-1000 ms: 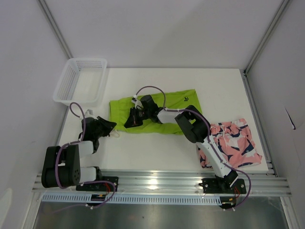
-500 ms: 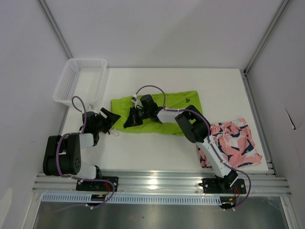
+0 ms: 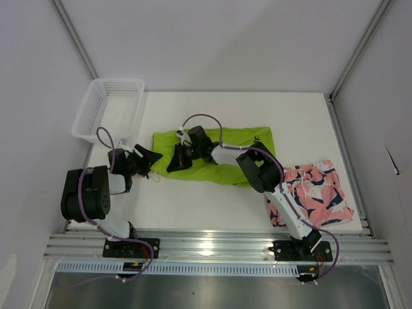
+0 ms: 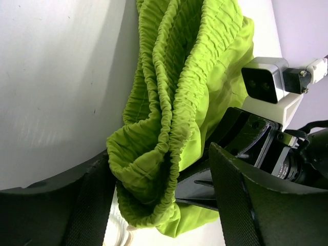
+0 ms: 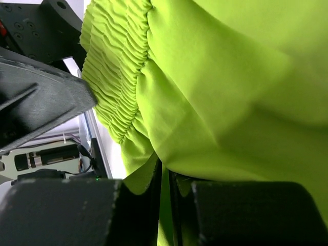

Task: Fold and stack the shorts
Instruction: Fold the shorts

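The lime green shorts lie spread across the middle of the table. The pink printed shorts lie crumpled at the right, beside the right arm's base. My right gripper is shut on a thin fold of the green fabric near the elastic waistband. My left gripper stands open at the shorts' left end. In the left wrist view the bunched waistband sits between its spread fingers, and neither finger presses on it.
A white mesh basket stands at the back left corner of the table. The right gripper's body and camera sit very close behind the waistband, right in front of my left fingers. An aluminium rail runs along the near edge.
My left gripper has opened wide and moved toward the back, to the shorts' waistband end. The green shorts have shifted slightly to the right. The right gripper stays shut on the fabric.
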Tool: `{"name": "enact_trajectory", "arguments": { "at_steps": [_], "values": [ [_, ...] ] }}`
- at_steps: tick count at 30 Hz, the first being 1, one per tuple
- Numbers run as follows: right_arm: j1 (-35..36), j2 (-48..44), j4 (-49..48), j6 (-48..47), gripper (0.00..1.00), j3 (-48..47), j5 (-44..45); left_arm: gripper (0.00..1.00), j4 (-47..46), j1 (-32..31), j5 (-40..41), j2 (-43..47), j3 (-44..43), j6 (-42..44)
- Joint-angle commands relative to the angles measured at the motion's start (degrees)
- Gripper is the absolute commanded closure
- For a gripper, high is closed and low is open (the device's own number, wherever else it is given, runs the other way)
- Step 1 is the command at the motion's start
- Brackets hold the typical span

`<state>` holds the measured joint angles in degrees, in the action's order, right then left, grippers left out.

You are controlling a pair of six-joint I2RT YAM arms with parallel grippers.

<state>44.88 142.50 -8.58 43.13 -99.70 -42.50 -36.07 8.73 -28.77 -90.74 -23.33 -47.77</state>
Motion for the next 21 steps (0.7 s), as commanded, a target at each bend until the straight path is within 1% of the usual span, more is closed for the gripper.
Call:
{"name": "enact_trajectory", "arguments": {
  "at_steps": [1, 2, 3, 4, 5, 7, 8, 10, 11, 14, 16, 17, 21],
  "values": [
    [0.6, 2.9, 7.3, -4.0, 0.87, -2.2, 1.5, 0.3, -2.9, 0.2, -5.1, -2.2, -0.5, 1.2],
    [0.5, 3.1, 8.2, -4.5, 0.87, -2.9, 1.3, 0.34, -3.0, 0.2, -5.8, -2.2, -0.5, 1.4],
    [0.3, 3.1, 8.2, -4.9, 0.87, -3.0, 1.2, 0.44, -3.5, 0.2, -5.9, -2.2, -0.3, 1.4],
    [0.3, 3.2, 8.2, -4.9, 0.86, -3.1, 1.1, 0.49, -4.0, 0.2, -6.1, -2.2, -0.2, 1.5],
    [0.1, 3.1, 8.2, -4.9, 0.86, -3.1, 0.6, 0.58, -4.4, 0.2, -6.2, -2.1, 0.1, 1.6],
    [-0.2, 3.0, 8.1, -5.3, 0.84, -3.1, 0.5, 0.65, -4.4, 0.2, -6.2, -1.7, 0.1, 2.0],
    [-0.4, 2.3, 7.7, -5.3, 0.83, -2.4, 0.2, 0.7, -4.3, 0.2, -6.1, -1.6, 0.3, 2.1],
    [-1.0, 1.0, 6.1, -4.8, 0.82, -1.2, -0.4, 0.75, -4.2, 0.2, -5.7, -1.3, 0.6, 2.2],
    [-1.4, -0.6, 4.8, -4.7, 0.82, 0.2, -0.3, 0.79, -4.1, 0.3, -5.4, -1.1, 0.7, 2.2],
    [-2.2, -3.9, 3.6, -5.7, 0.79, 2.3, 0.2, 0.85, -3.7, 0.3, -4.5, -0.5, 1.0, 2.2],
    [-2.8, -7.0, 4.0, -6.8, 0.77, 4.0, 2.0, 0.88, -3.4, 0.2, -3.9, -0.1, 1.3, 2.2],
    [-3.0, -7.9, 5.2, -8.1, 0.73, 4.2, 2.7, 0.89, -3.2, 0.2, -3.7, 0.2, 1.4, 2.2],
    [-4.1, -10.1, 5.9, -9.0, 0.7, 5.7, 5.6, 0.92, -2.3, 0.1, -2.6, 2.5, 2.6, 2.8]
  ]
}}
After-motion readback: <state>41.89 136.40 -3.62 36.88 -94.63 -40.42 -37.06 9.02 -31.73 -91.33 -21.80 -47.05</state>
